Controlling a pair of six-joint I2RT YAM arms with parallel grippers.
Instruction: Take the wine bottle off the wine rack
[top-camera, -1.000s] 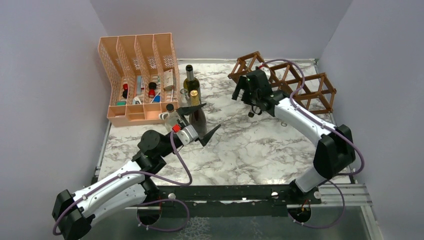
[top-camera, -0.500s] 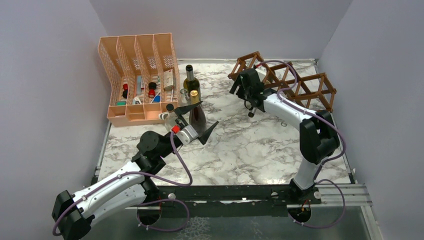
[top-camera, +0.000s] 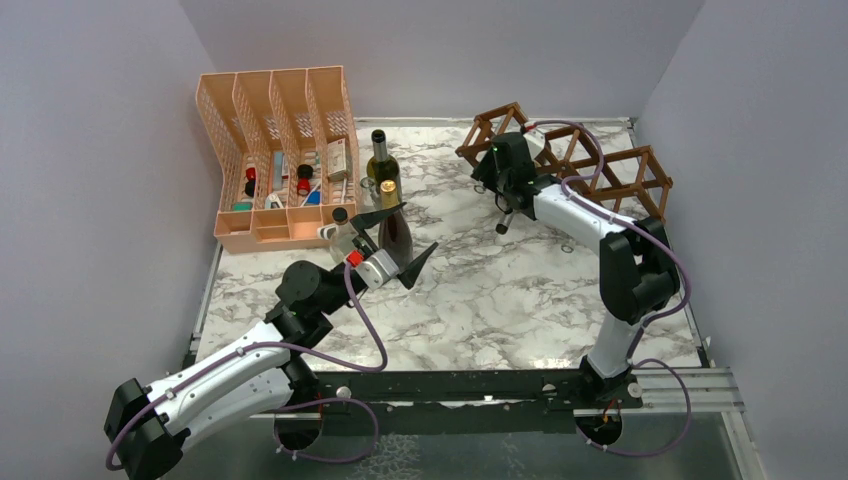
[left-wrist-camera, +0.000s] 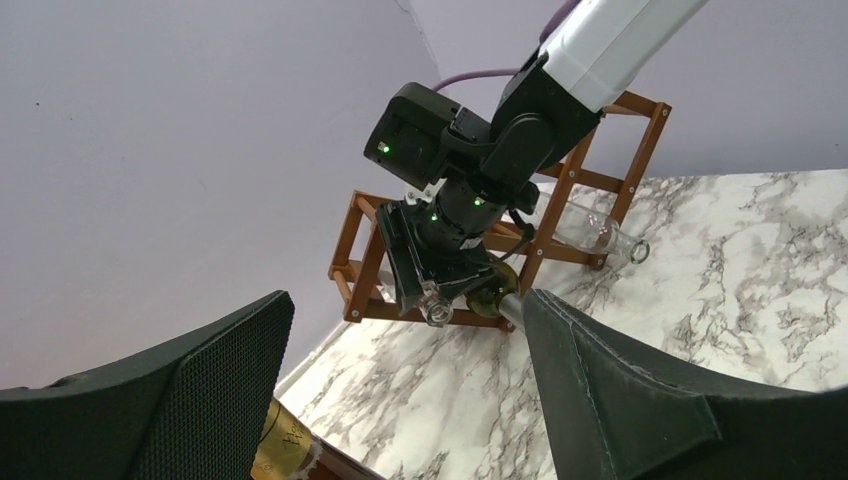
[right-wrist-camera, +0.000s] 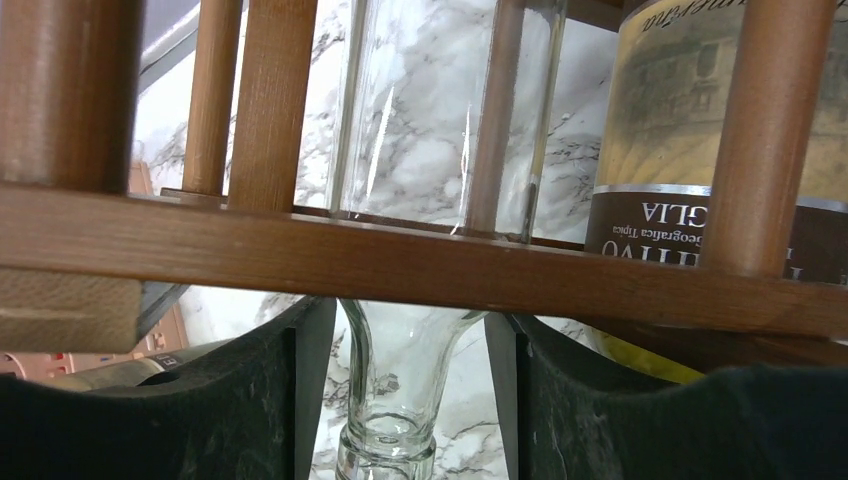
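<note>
Overhead, the right end effector (top-camera: 497, 198) noses into the near end of the wine rack (top-camera: 600, 165), which sits at about one o'clock on the marble table (top-camera: 500, 320). Toward ten o'clock, the left end effector (top-camera: 415, 230) hangs with its fingers spread wide on either side of a standing dark bottle (top-camera: 394, 232), gripping nothing.

From the left wrist, the rack shows at twelve o'clock, with the right arm's fingers over the mouth of a clear glass bottle (left-wrist-camera: 436, 311). A labelled bottle (left-wrist-camera: 495, 288) lies just beside it at three o'clock.

From the right wrist, the clear glass bottle lies in its cell behind the wooden bars. Its neck points toward six o'clock, between the two black fingers (right-wrist-camera: 240, 410). Slivers of marble show on both sides of the neck, so the jaws stand part-spread and pinch nothing yet.

The hazards look plain. A grip on smooth, tapering glass may slide off as the bottle is drawn out. The shoulder may snag the front bar and drag the light rack. The labelled neighbour, lying close, may be jostled and roll free.
</note>
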